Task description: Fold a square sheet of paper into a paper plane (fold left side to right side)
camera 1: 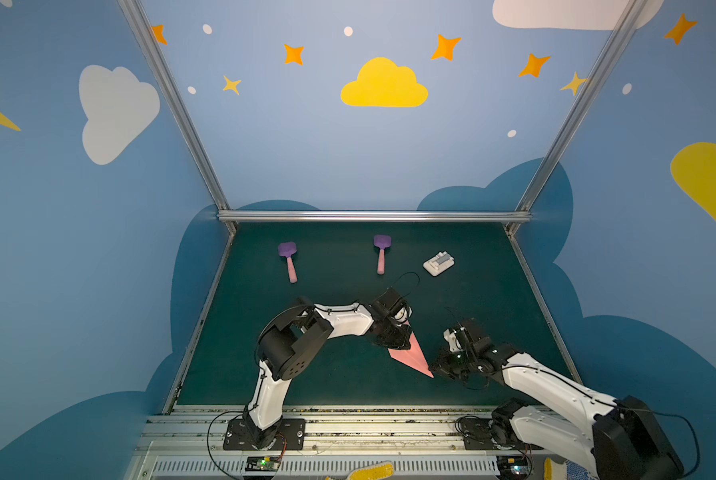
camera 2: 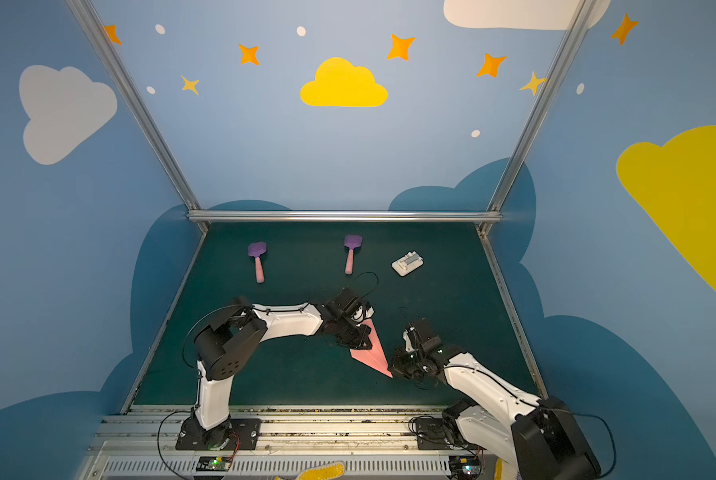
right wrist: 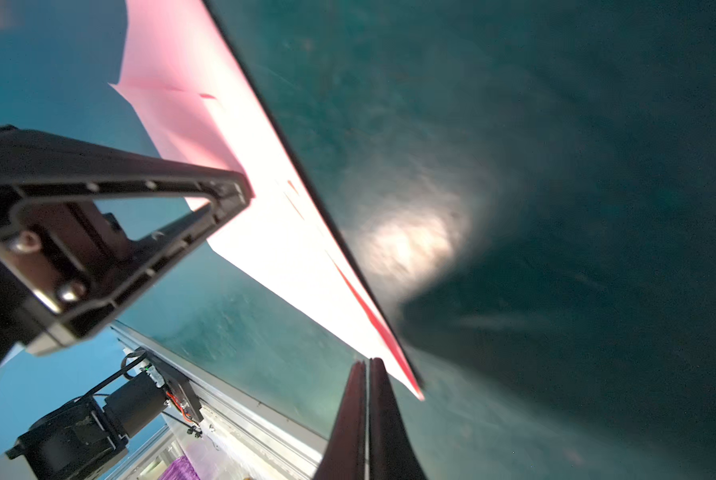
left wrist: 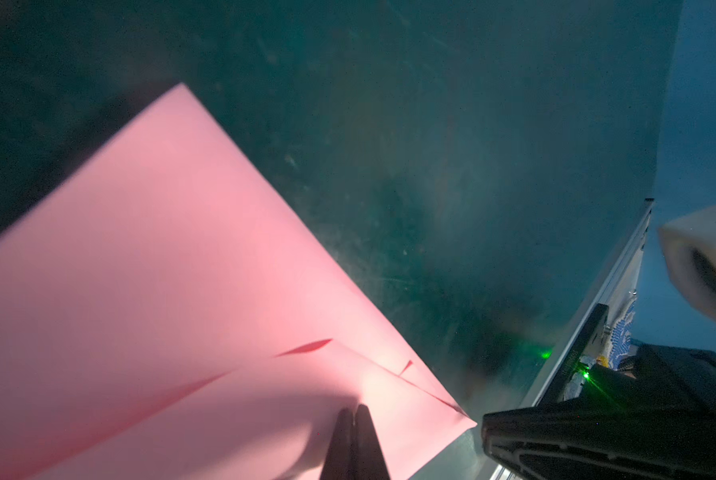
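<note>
The paper plane (camera 1: 412, 355) (camera 2: 372, 353) lay flat on the green mat (camera 1: 327, 374), a little toward 5 o'clock from the mat's middle in both top views. It was a narrow pink dart with its nose pointing to about 5 o'clock and its wide tail toward 11 o'clock. In the left wrist view the pink paper (left wrist: 161, 270) showed several creases and layered flaps near one corner.

The left gripper (camera 1: 397, 338) (camera 2: 358, 338) stood over the tail end. Its fingers (left wrist: 360, 419) were pressed together with no gap, their tips down on the paper's top face. Whether they pinched a layer could not be told.

The right gripper (camera 1: 439, 368) (camera 2: 397, 368) sat just beside the nose, at its 3 o'clock side. Its fingers (right wrist: 379, 374) were also closed tight with nothing between them. They were close to the paper's point (right wrist: 289, 249), and contact could not be told.

Farther back on the mat, well apart from the plane, a purple spatula (camera 1: 288, 259) lay at 10 o'clock. A second spatula (camera 1: 381, 251) lay near 12 o'clock and a white block (camera 1: 439, 263) at 1 o'clock.
</note>
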Robot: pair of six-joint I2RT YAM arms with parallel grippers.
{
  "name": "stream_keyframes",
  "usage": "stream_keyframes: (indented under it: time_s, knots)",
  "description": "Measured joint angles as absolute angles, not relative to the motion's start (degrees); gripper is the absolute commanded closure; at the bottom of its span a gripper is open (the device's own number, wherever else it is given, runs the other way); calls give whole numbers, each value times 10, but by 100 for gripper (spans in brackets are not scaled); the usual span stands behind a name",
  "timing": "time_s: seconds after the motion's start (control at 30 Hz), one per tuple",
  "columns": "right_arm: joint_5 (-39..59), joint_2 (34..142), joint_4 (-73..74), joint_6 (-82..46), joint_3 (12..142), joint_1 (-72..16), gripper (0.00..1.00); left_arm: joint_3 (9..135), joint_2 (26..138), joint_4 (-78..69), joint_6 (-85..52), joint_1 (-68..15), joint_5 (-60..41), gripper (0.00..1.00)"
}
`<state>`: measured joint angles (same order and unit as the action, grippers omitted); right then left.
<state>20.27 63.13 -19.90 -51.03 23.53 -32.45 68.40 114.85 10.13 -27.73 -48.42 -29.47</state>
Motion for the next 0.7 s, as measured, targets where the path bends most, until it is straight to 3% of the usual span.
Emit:
stream_keyframes:
  time_s: [0.33,0.7]
  knots:
    - [207,695,-131,-505,231,-331,100,674,1141,98,-277,-477,-295,96]
    - [216,689,-85,-508,208,-331,100,649,1122,109,-261,-387,-298,96]
